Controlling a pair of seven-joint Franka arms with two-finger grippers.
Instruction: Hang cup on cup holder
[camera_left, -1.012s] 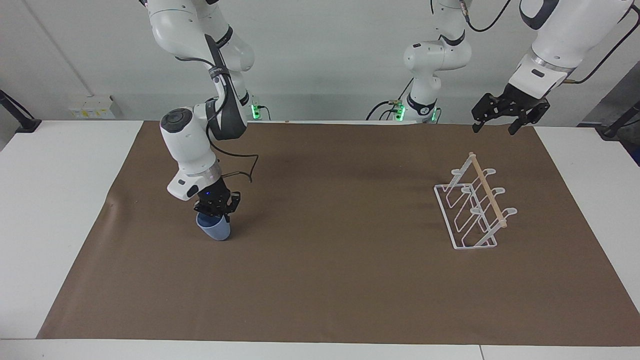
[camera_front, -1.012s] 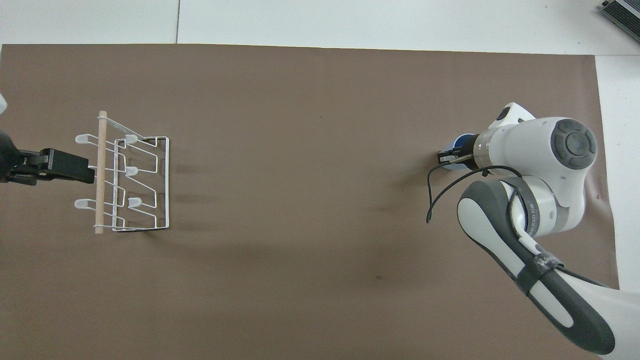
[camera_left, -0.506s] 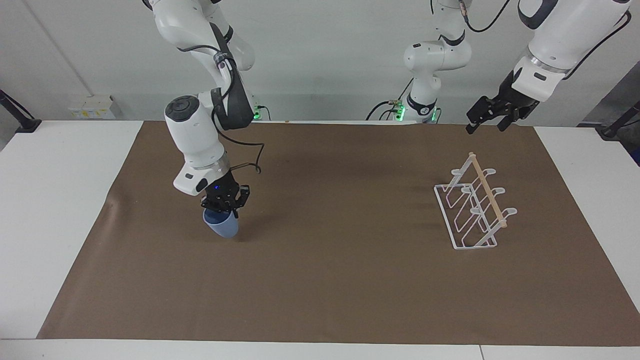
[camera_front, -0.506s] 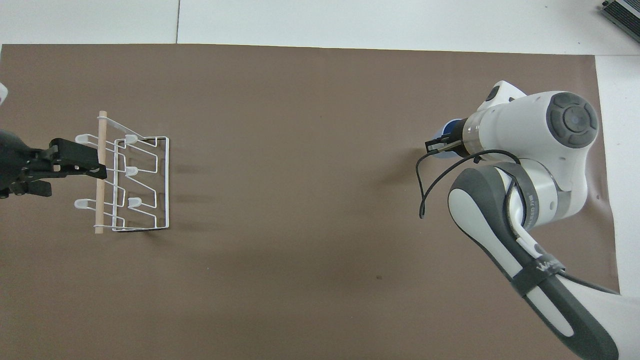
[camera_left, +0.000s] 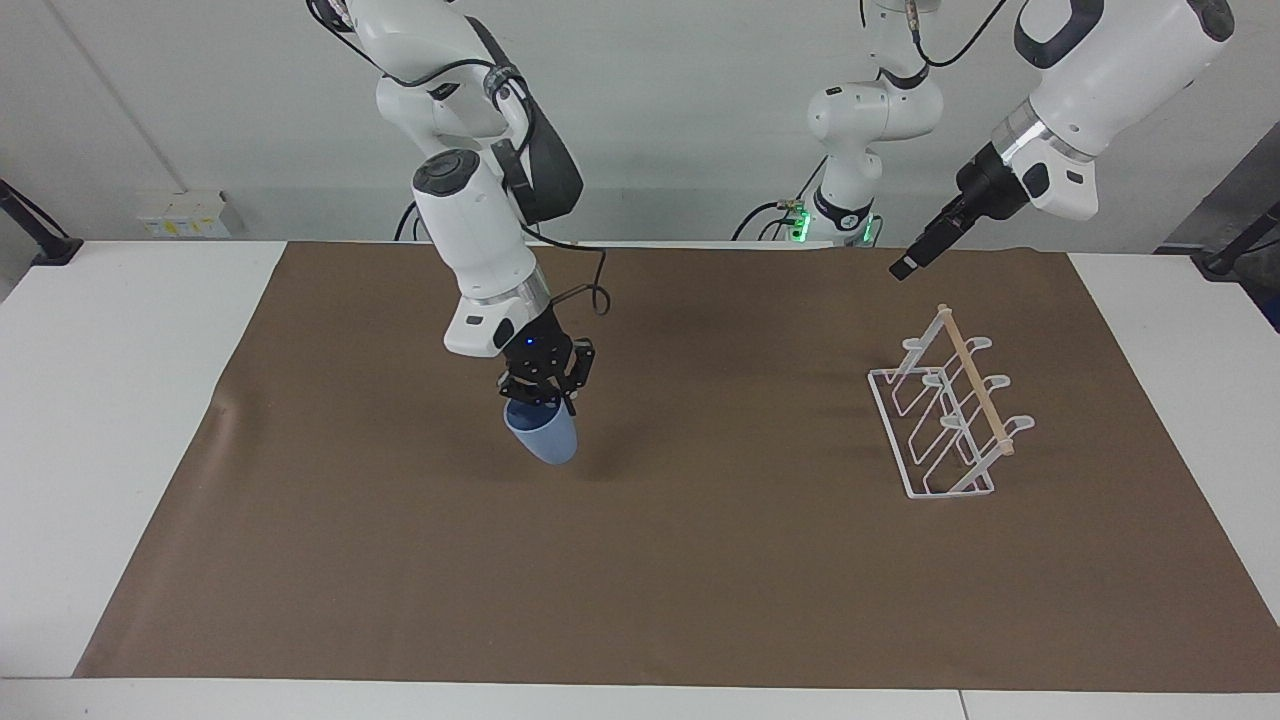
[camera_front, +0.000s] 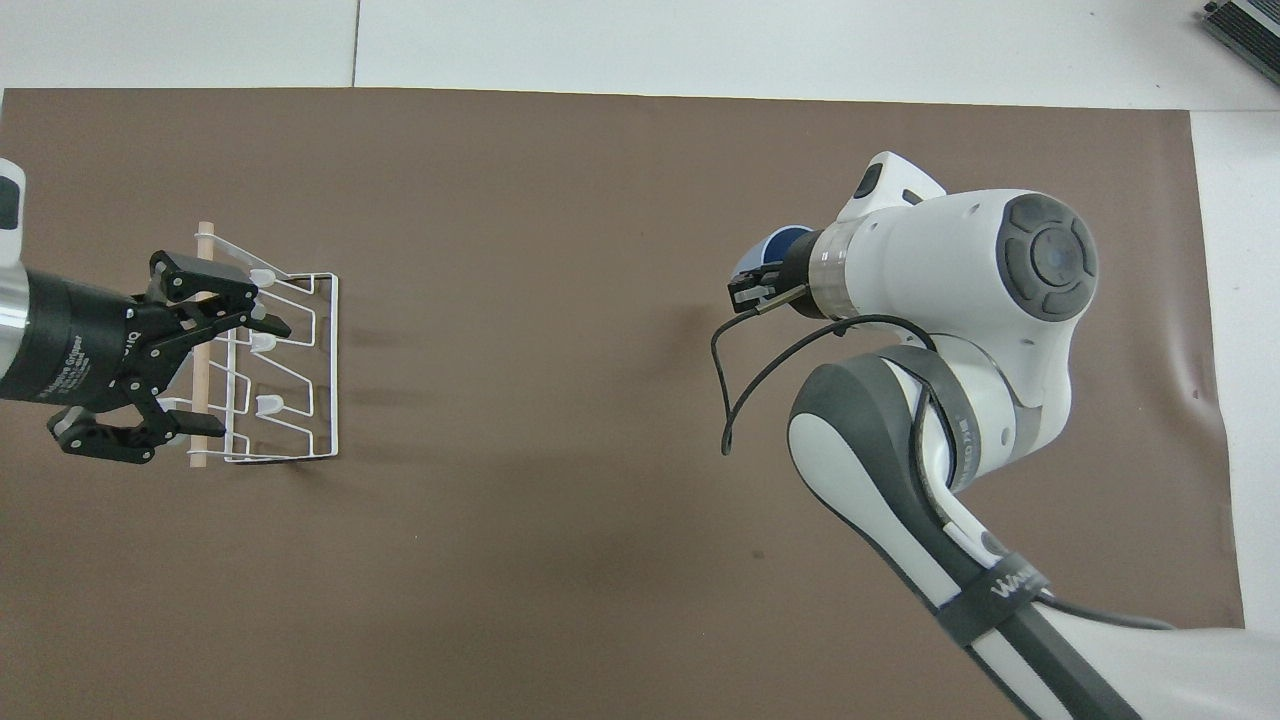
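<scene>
Our right gripper (camera_left: 540, 392) is clamped on the rim of the blue cup (camera_left: 543, 435), and over the last second it has carried the cup off the brown mat (camera_left: 640, 560) and a good way along the table, from the right arm's end toward the middle. The cup now hangs tilted under the fingers, mouth up toward the wrist, clear of the surface as far as we can judge from its shadow. In the overhead view we see only a sliver of the cup (camera_front: 775, 245) past the wrist.

Our left gripper (camera_front: 165, 365) has changed too: it has swung round and now hovers with its jaws spread wide above the cup holder (camera_left: 945, 415), touching nothing. The holder itself has not moved; it stands at the left arm's end of the table, well apart from the cup, with every prong bare.

We read this as the carry phase: pick-up is done, and the cup is on its way. What remains is the rest of the crossing and then turning the cup mouth-down over a slanted prong. The open left gripper may be readying for a handover or to steady the holder; we cannot tell which.
</scene>
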